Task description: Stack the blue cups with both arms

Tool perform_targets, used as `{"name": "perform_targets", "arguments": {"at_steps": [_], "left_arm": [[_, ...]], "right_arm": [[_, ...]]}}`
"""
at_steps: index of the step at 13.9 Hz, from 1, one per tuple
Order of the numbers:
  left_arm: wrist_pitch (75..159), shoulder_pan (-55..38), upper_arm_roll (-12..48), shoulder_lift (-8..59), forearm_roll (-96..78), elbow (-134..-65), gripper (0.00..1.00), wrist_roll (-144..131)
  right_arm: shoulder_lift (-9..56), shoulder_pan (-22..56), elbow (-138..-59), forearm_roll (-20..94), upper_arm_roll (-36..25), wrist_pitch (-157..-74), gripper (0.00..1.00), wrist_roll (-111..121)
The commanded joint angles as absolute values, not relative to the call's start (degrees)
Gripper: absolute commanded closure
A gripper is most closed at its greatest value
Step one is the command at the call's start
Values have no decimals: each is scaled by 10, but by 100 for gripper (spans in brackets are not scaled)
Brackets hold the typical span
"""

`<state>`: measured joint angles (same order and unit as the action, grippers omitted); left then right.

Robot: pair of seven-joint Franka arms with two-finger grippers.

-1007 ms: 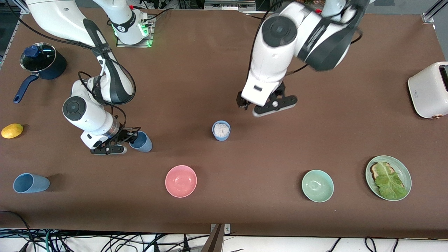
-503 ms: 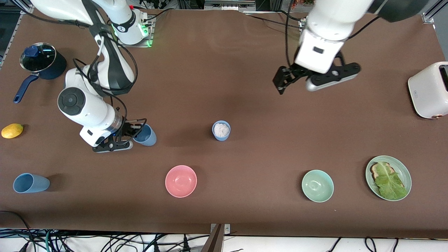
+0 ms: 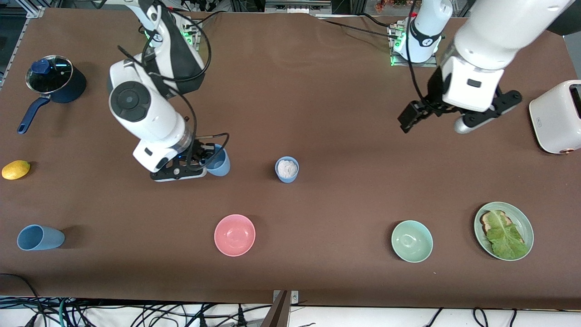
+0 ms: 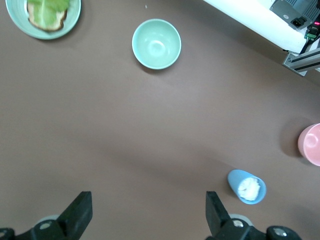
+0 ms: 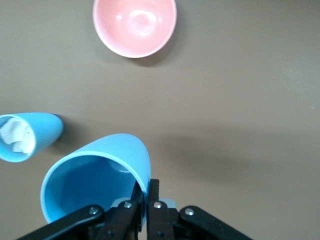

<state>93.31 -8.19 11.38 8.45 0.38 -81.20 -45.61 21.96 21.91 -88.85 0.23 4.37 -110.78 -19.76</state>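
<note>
Blue cups aren't stacked yet: from the front, the right end effector pinches the rim of one blue cup, just beside the filled cup; a third cup stands upright at the near desk edge, toward the right arm's end. Left wrist view: left end effector spread wide, empty, over bare desk, moving. Right wrist view: clear run toward the filled cup, with the pink bowl well apart.

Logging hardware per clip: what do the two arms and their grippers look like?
Both arms are glossy white with black joint bands and round black joint caps. Loose black cables run along them. The right gripper and left gripper are black with two fingers. Their bases glow green.
</note>
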Motion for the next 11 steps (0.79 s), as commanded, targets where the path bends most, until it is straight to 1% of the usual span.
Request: {"name": "perform_targets", "arguments": {"at_steps": [1,4,7,9,11], "left_arm": [[918,-18,120,55,-10,-838,0,-283],[914,33,120,39,-10,-858,0,-162],[913,55,114,34,-9,-867,0,-153],[912,55,99,30,-8,-868,0,-152],[906,55,94,20,-8,-878,0,-124]], "right_arm": [[241,270,-842,7,36,-1092,100,-276],[287,329,-782,9,13,-1091,100,-352],[339,378,-723,27,-17,-1099,100,-393],[364,395,-698,27,-24,-1101,100,-421],[367,407,-698,27,-31,-1108,100,-431]]}}
